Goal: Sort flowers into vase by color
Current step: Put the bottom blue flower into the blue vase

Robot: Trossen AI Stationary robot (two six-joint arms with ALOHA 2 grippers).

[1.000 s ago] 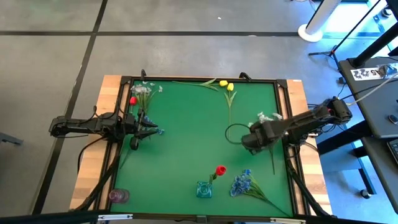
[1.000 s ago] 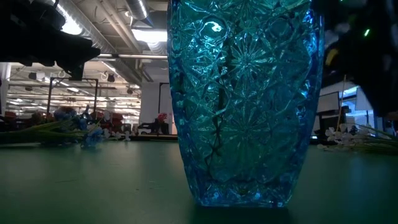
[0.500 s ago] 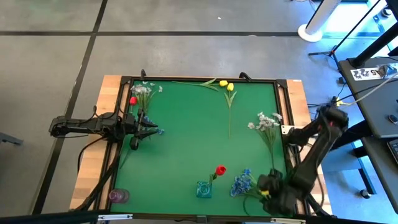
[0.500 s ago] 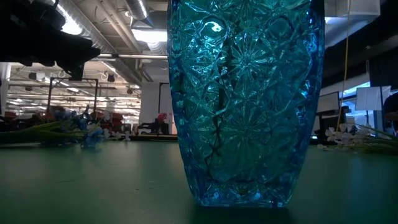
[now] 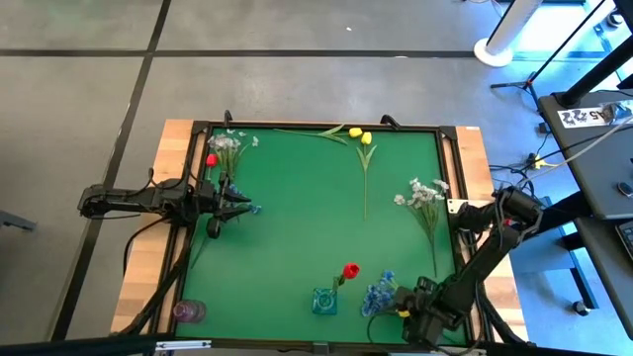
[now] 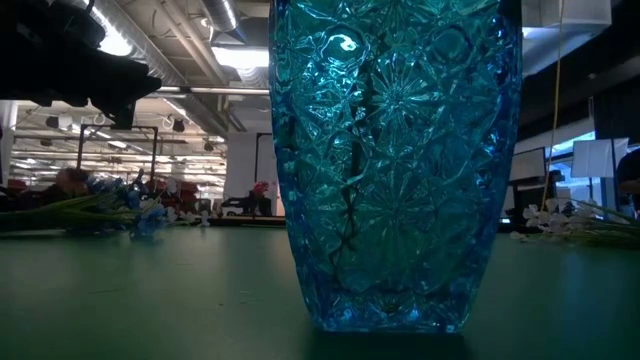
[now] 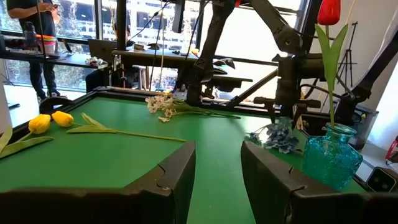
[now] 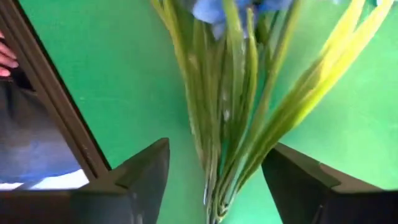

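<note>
A bushy blue bunch (image 5: 380,293) lies near the table's near edge, right of the blue glass vase (image 5: 323,301), which holds one red tulip (image 5: 350,270). My right gripper (image 8: 217,149) points down over the bunch's green stalks (image 8: 231,137). It is open, with one finger on either side of the stalks and clear of them. Two yellow tulips (image 5: 360,136) lie at the far edge. White sprays (image 5: 423,192) lie at the right. More white sprays and a red tulip (image 5: 211,159) lie at the far left. My left gripper (image 7: 217,168) waits open and level at the left edge.
A small pink vase (image 5: 188,311) stands at the near left corner. A raised dark frame (image 8: 56,112) runs along the mat's edge close beside my right gripper. The middle of the green mat (image 5: 297,218) is bare. A person stands in the room beyond the table.
My right gripper has swung from the middle right of the table toward the near edge. It has come down and tipped to point down over the blue bunch's stalks. The flowers lie as before.
</note>
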